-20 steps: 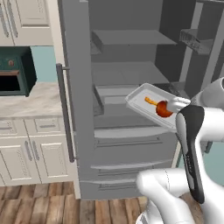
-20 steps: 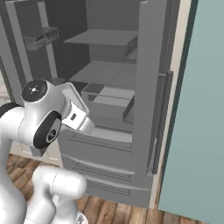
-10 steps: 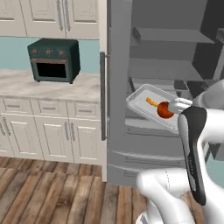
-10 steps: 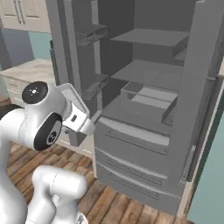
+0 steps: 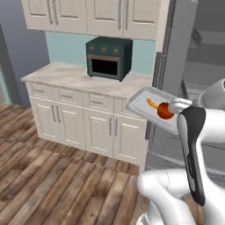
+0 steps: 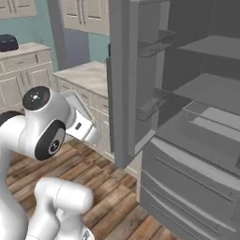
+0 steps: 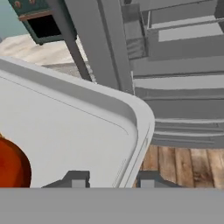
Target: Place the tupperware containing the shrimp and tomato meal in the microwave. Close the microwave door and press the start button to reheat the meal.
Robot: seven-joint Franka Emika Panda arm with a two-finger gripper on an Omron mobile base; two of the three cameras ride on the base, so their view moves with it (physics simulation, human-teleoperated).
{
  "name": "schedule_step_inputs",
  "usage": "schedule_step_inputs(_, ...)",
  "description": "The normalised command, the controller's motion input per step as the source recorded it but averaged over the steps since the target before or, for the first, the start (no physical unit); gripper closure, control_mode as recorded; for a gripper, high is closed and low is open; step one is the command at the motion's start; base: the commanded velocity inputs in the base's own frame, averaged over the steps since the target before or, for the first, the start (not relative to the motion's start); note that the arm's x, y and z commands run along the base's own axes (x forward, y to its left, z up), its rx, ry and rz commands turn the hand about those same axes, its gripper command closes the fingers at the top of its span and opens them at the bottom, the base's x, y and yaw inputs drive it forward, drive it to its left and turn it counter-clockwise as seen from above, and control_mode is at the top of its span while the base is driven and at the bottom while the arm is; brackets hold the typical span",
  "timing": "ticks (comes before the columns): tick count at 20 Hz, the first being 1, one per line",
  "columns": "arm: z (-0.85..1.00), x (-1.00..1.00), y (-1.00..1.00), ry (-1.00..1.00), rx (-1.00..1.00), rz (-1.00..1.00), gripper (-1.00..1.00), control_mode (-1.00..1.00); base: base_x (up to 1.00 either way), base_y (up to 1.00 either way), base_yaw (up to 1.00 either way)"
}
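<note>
Clamping the rim of the tupperware [image 7: 87, 131], the gripper [image 7: 109, 178] was seen in the hand view with one dark fingertip on each side of the tray's raised edge. The tray was held in the air, well above the wooden floor [image 5: 52, 176], and was tilted slightly in the left base view [image 5: 151, 107]. Inside it, a round red tomato [image 5: 165, 111] lay touching a small curved orange shrimp [image 5: 152, 103]; in the hand view the tomato was cut off at the left edge. Behind the tray, a pale counter [image 5: 79, 77] with white cabinets beneath was shown, and on it stood a dark green toaster oven [image 5: 108, 58]. An open grey refrigerator [image 6: 187, 117] with bare shelves stood to the right of the counter.
</note>
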Motion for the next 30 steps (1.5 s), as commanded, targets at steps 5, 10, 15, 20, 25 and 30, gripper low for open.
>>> schedule_step_inputs(5,0.0,0.0,0.0,0.0,0.0,0.0,1.0,1.0,0.07,0.26,0.53)
schedule_step_inputs(10,0.0,0.0,0.0,0.0,0.0,0.0,1.0,1.0,0.24,0.13,0.66)
schedule_step_inputs(15,0.0,0.0,0.0,0.0,0.0,0.0,1.0,1.0,0.19,0.0,0.81)
schedule_step_inputs(20,0.0,0.0,0.0,0.0,0.0,0.0,1.0,1.0,0.03,0.0,0.88)
schedule_step_inputs(25,0.0,0.0,0.0,0.0,0.0,0.0,1.0,1.0,0.0,0.0,0.83)
schedule_step_inputs(30,0.0,0.0,0.0,0.0,0.0,0.0,1.0,1.0,0.09,0.0,0.81)
